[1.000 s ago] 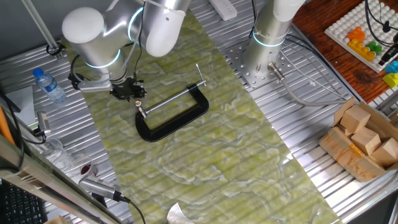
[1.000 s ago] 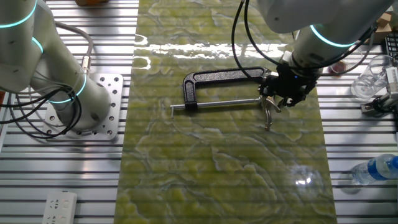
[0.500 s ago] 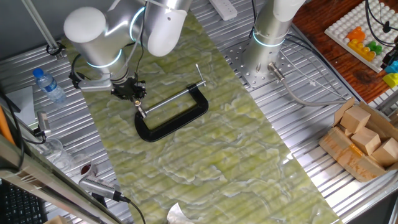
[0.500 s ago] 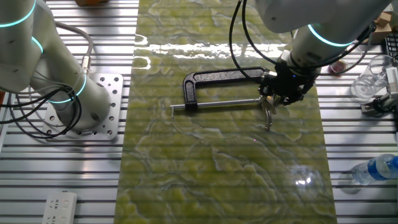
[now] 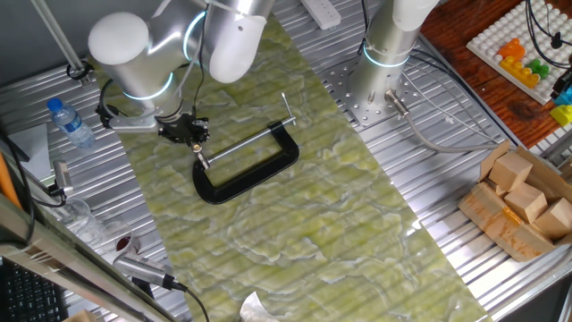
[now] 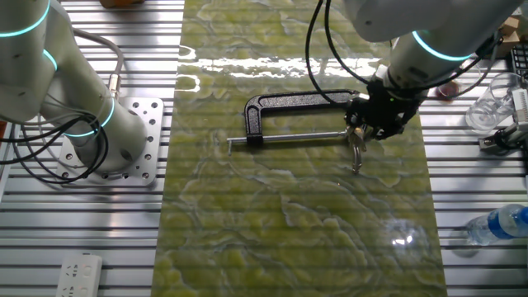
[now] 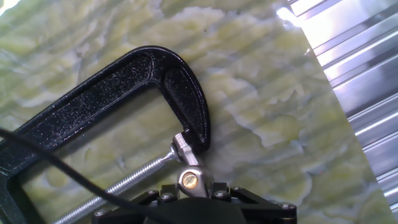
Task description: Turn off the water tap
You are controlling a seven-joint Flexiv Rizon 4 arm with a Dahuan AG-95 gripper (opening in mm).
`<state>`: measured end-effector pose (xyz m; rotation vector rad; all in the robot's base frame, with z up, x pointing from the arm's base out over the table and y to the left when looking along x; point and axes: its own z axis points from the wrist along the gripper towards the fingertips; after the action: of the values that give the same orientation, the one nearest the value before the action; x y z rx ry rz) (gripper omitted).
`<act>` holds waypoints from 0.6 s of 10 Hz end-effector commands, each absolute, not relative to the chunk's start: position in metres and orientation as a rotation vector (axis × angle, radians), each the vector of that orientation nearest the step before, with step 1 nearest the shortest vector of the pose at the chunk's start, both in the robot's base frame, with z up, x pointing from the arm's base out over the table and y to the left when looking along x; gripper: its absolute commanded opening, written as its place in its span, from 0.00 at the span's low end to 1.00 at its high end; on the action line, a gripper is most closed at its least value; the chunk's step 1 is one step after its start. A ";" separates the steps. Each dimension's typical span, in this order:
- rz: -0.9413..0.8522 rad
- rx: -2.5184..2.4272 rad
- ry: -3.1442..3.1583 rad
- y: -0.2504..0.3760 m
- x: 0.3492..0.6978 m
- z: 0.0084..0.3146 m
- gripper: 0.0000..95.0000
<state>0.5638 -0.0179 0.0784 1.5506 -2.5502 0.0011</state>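
On the green mat (image 5: 357, 215), the hand (image 6: 360, 134) hangs over the clamp (image 5: 241, 161) — grip unclear.

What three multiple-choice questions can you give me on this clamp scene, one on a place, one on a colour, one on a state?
1. Where is the clamp?
A. On the green marbled mat
B. In a cardboard box
C. On the bare metal slats

2. What colour is its C-shaped frame?
A. Silver
B. Black
C. Red

3. How does it sit?
A. Standing upright
B. Lifted off the surface
C. Lying flat

Answers:
1 A: the clamp rests on the mat in both fixed views.
2 B: the frame is black and only the screw is silver.
3 C: the whole frame lies flat on the mat.
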 end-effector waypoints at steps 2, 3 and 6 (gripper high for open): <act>-0.011 1.555 -2.554 -0.018 0.566 0.077 0.20; -0.014 1.562 -2.547 -0.018 0.566 0.077 0.40; -0.018 1.542 -2.551 -0.018 0.566 0.082 0.60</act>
<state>0.5632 -0.0184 0.0830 1.5469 -2.5479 -0.0160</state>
